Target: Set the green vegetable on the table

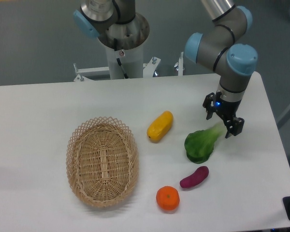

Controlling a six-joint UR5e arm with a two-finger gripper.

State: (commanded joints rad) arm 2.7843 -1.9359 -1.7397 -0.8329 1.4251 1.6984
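The green vegetable (199, 144) lies on the white table (48, 106) right of centre, with its dark leaf toward the front and its pale stem end pointing up-right. My gripper (220, 125) hangs over that stem end, pointing down. Its two black fingers (233, 128) stand wide apart on either side of the stem, so the gripper looks open. The leaf rests on the tabletop. Whether the fingers still touch the stem is not clear.
A yellow oblong fruit (160, 126) lies left of the vegetable. A purple eggplant-like piece (194, 177) and an orange (167, 198) lie in front of it. An oval wicker basket (102, 160) stands at the left front. The table's right edge is close to the gripper.
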